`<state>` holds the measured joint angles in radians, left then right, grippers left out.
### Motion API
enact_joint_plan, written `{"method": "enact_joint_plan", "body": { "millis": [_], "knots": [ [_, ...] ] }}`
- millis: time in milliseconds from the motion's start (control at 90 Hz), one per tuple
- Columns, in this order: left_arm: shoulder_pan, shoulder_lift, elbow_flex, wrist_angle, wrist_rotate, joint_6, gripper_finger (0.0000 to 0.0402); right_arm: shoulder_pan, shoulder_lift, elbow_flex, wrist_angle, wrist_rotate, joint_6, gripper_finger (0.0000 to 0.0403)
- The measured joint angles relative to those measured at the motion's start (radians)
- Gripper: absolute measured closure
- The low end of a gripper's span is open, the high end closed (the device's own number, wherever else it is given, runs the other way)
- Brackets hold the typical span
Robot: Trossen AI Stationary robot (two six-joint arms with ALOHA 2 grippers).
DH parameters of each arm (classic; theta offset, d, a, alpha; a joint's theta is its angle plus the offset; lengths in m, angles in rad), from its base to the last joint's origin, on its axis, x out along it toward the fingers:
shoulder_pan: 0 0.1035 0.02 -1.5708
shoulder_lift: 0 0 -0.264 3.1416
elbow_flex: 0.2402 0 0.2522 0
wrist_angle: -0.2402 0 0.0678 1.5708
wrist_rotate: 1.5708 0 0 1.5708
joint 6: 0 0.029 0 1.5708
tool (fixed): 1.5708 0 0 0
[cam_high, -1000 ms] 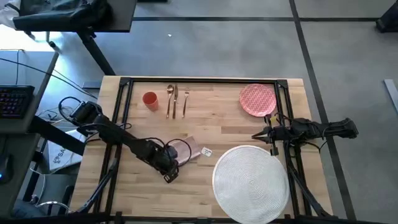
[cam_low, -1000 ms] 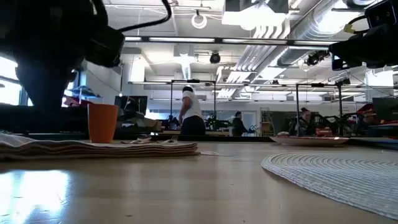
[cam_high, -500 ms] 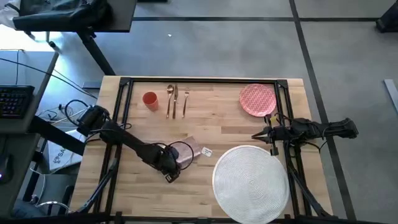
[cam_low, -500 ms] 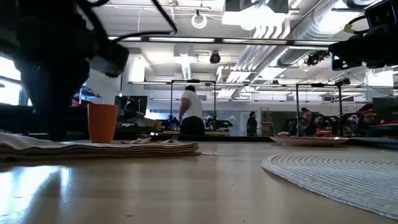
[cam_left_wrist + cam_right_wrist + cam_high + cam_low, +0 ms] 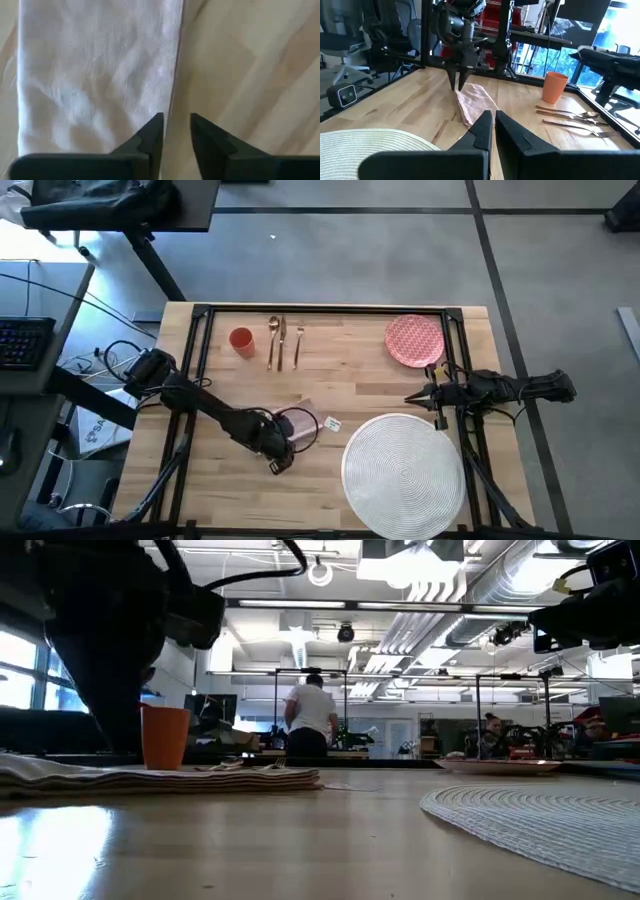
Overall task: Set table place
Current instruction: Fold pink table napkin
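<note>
- Bench point(image 5: 350, 385): light-wood top, black frame, seen from above.
- Left gripper point(image 5: 176, 131): pointed down at the near edge of the napkin point(image 5: 305, 423), left of bench centre. Fingers a narrow gap apart, nothing between them; one fingertip over the cloth's edge, the other over bare wood. Whether the tips touch the cloth I cannot tell.
- Napkin: beige-pink, folded, lying flat on the bench between the left arm and the placemat point(image 5: 404, 475). Small white tag just beside it on the placemat side.
- Placemat: round, white, woven, at the near right of the bench, overhanging the near edge.
- Plate point(image 5: 415, 340): red-patterned, far right corner, well apart from the placemat.
- Cup point(image 5: 241, 340): orange-red, upright, far left; the gold cutlery point(image 5: 283, 342) lies just beside it in a row of three pieces.
- Right gripper point(image 5: 493, 125): held above the bench at the right edge, between plate and placemat, pointing toward the napkin. Fingers nearly together, a thin slit between them, holding nothing.
- Low view: a person point(image 5: 311, 725) stands in the room beyond the bench, back turned.
</note>
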<state>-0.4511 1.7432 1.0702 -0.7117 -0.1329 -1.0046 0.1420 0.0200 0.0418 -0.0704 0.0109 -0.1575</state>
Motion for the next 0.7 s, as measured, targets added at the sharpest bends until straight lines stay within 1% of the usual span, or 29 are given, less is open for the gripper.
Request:
{"method": "enact_joint_plan", "body": {
  "millis": [78, 156, 244, 378, 411, 544, 700],
  "knots": [
    [0.008, 0.000, -0.020, -0.006, -0.003, -0.022, 0.0282, 0.000, 0.000, 0.000, 0.000, 0.000, 0.000, 0.0402],
    [0.014, 0.000, -0.039, -0.001, -0.003, -0.034, 0.0283, 0.000, 0.000, 0.000, 0.000, 0.000, 0.000, 0.0402],
    [0.020, 0.000, -0.050, 0.006, 0.002, -0.038, 0.0309, 0.000, 0.000, 0.000, 0.000, 0.000, 0.000, 0.0402],
    [0.026, 0.001, -0.061, 0.035, 0.020, -0.033, 0.0379, 0.000, 0.000, 0.000, 0.000, 0.000, 0.000, 0.0402],
    [0.027, 0.001, -0.061, 0.039, 0.019, -0.035, 0.0390, 0.000, 0.000, 0.000, 0.000, 0.000, 0.000, 0.0402],
    [0.034, 0.001, -0.057, 0.031, 0.019, -0.040, 0.0399, 0.000, 0.000, 0.000, 0.000, 0.000, 0.000, 0.0402],
    [0.035, -0.044, 0.000, 0.012, 0.015, -0.040, 0.0401, 0.000, 0.000, 0.000, 0.000, 0.000, 0.000, 0.0402]
  ]
}}
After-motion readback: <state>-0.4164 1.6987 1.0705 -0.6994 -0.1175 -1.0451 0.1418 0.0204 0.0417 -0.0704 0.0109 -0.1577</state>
